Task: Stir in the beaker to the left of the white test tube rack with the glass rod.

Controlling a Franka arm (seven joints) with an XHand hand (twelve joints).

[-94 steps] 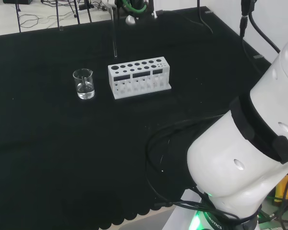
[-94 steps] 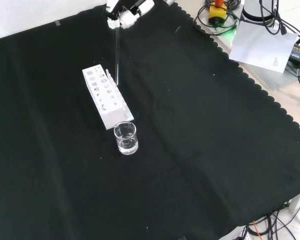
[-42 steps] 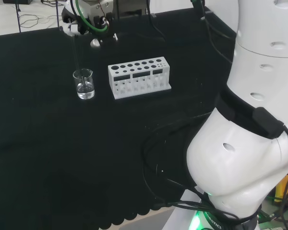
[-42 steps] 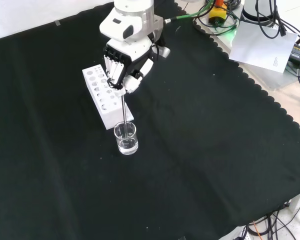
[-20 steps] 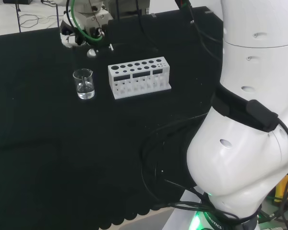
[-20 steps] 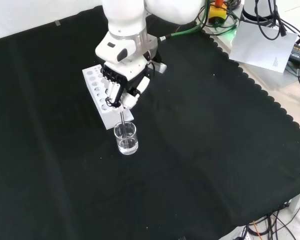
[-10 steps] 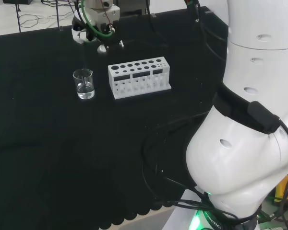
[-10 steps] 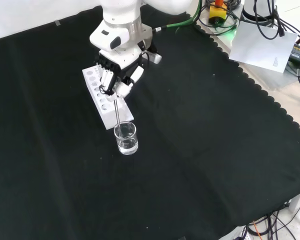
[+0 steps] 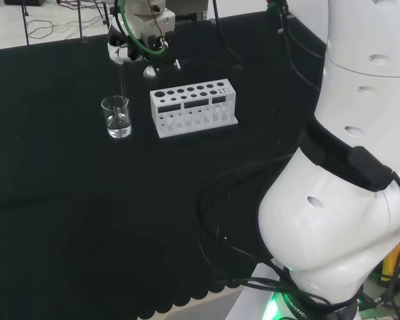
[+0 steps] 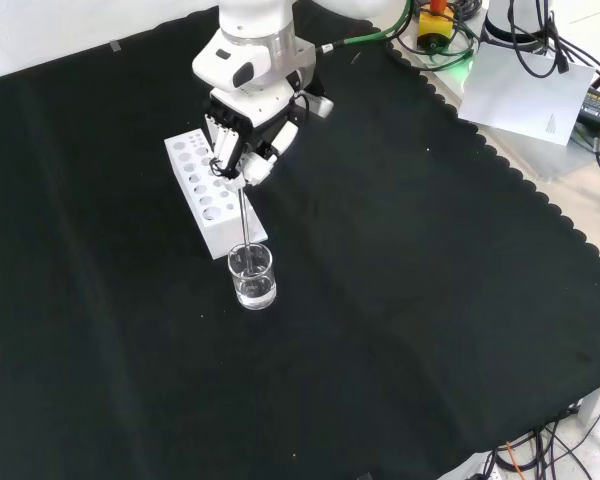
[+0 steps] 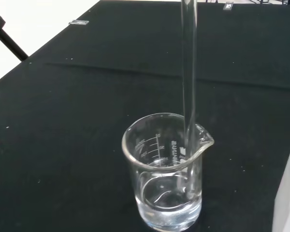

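The glass rod (image 10: 243, 222) stands almost upright, its long axis running from the hand (image 10: 242, 140) down into the beaker (image 10: 252, 277). In the front view it leans only slightly, its upper end pinched in the curled fingers (image 10: 227, 163) and its lower end inside the beaker's mouth. The wrist view shows the rod (image 11: 188, 72) as a thin, clear, straight cylinder that passes down just inside the rim beside the pouring spout and reaches into the clear liquid near the bottom of the beaker (image 11: 168, 174).

The beaker is a small clear vessel with a round mouth, a pinched spout and printed white graduation marks on its wall; it holds a shallow layer of clear liquid. It stands upright on the black cloth (image 10: 410, 300), which is matt with a scalloped edge along the far right side in the front view.

In the head view the beaker (image 9: 117, 117) stands just left of the white test tube rack (image 9: 193, 107), apart from it. The rack is a long opaque white block with two rows of round holes in its top. The hand (image 9: 137, 43) hangs above and slightly beyond the beaker, with the rod (image 9: 123, 83) hanging below it.
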